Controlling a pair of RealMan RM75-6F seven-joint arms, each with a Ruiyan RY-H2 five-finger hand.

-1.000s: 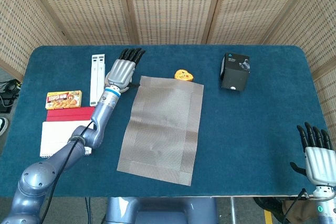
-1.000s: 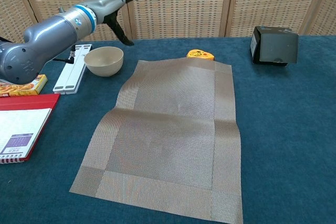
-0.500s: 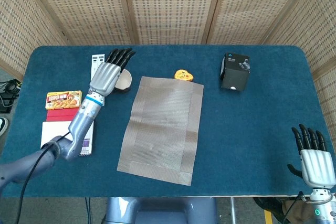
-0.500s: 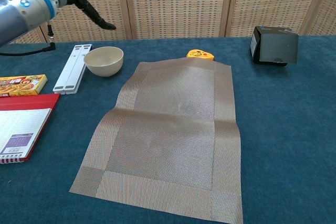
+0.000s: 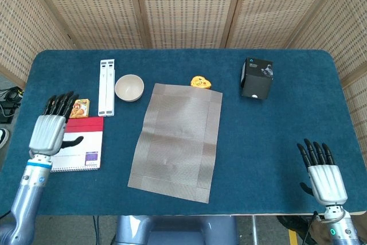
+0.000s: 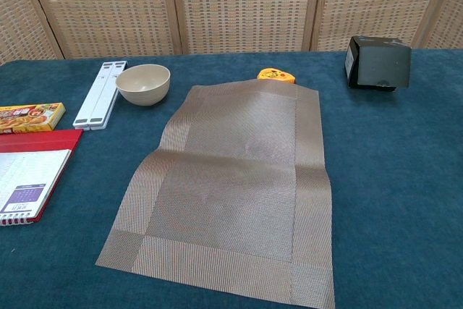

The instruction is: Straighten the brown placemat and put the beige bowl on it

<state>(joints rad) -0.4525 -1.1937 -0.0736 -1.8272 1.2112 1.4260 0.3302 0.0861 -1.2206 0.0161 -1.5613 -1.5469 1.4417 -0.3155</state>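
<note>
The brown placemat (image 5: 176,139) lies mid-tabletop, its long axis running from far edge to near edge but skewed, the near end swung toward the left edge. The beige bowl (image 5: 129,88) stands off its far-left corner, just beside a white strip (image 5: 106,87). The left hand (image 5: 49,128), fingers spread and empty over the left edge, is nearer both; the right hand (image 5: 324,176), equally empty, waits at the near-right corner
</note>
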